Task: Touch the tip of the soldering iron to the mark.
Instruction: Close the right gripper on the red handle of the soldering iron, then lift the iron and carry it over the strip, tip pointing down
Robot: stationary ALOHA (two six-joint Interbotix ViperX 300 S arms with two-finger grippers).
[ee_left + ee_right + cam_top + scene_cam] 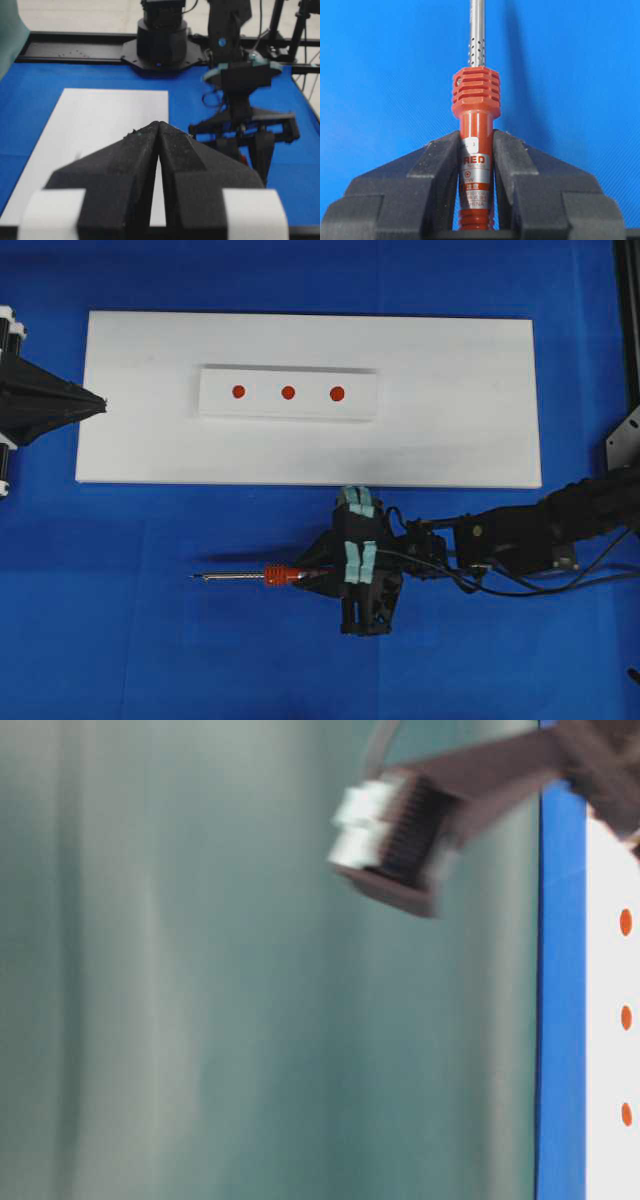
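The soldering iron (270, 575) lies along the blue cloth, its thin shaft pointing left and its dark tip (194, 577) well short of the white board. My right gripper (312, 574) is shut on its red-and-silver handle (476, 155), just behind the ribbed red collar (476, 91). The mark (288, 392) is the middle of three red dots on a white block (288, 410), far above the tip. My left gripper (103, 403) is shut on nothing at the board's left edge; in its wrist view the fingertips (159, 125) meet.
The white board (480, 440) carries the block on the blue cloth. The iron's black cord (520, 588) trails right under the right arm. A black frame post (628, 320) stands at the far right. The table-level view is mostly a blurred grey-green surface.
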